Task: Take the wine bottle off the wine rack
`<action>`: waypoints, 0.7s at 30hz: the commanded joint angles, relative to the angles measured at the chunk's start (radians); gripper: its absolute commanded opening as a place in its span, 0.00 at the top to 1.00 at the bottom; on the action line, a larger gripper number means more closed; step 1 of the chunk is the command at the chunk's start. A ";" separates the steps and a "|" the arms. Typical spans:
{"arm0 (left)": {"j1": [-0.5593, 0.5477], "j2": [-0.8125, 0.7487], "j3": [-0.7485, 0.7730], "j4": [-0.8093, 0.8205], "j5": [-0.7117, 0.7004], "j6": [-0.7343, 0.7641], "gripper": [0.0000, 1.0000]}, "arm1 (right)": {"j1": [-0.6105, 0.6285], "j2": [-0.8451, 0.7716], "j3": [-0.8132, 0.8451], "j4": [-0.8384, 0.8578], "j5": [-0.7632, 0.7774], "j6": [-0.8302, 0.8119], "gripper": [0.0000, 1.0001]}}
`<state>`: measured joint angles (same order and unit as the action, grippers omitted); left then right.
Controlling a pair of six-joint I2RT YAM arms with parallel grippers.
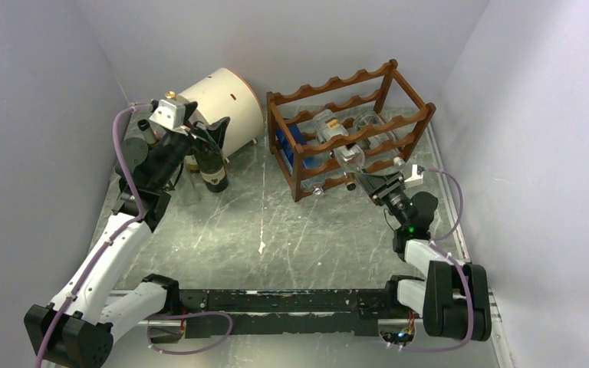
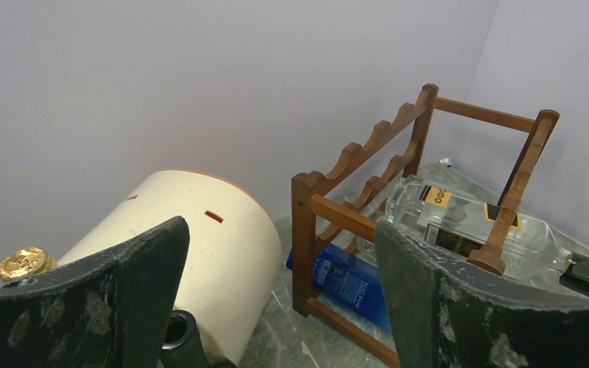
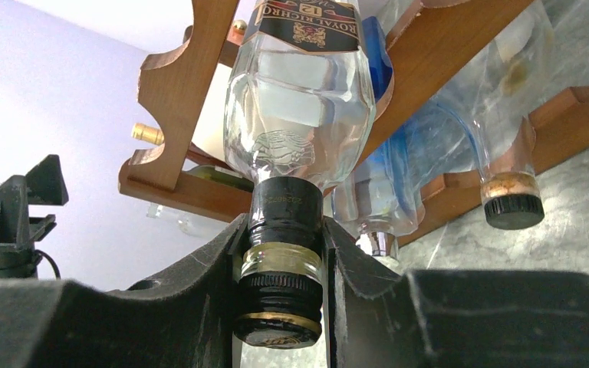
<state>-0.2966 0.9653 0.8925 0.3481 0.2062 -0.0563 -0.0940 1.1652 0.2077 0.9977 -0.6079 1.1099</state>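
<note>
Bottle (image 3: 299,92) lies in the rack (image 3: 176,100) with its neck pinched by the right gripper (image 3: 284,239); next probably comes a straight pull outward.

In the right wrist view the clear bottle (image 3: 299,100) runs off the top edge, its label cut short. In the left wrist view a dark bottle mouth (image 2: 175,331) is clipped by the bottom edge, and a gold cap (image 2: 23,263) at lower left sits half behind a finger (image 2: 84,307).
</note>
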 commanded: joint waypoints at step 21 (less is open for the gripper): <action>-0.007 0.023 0.003 0.035 0.051 -0.051 0.07 | -0.010 -0.389 0.068 -0.517 -0.096 -0.097 1.00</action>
<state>-0.2966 0.9855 0.8925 0.3485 0.2249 -0.0875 -0.1059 0.8505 0.2096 0.5423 -0.6193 1.0561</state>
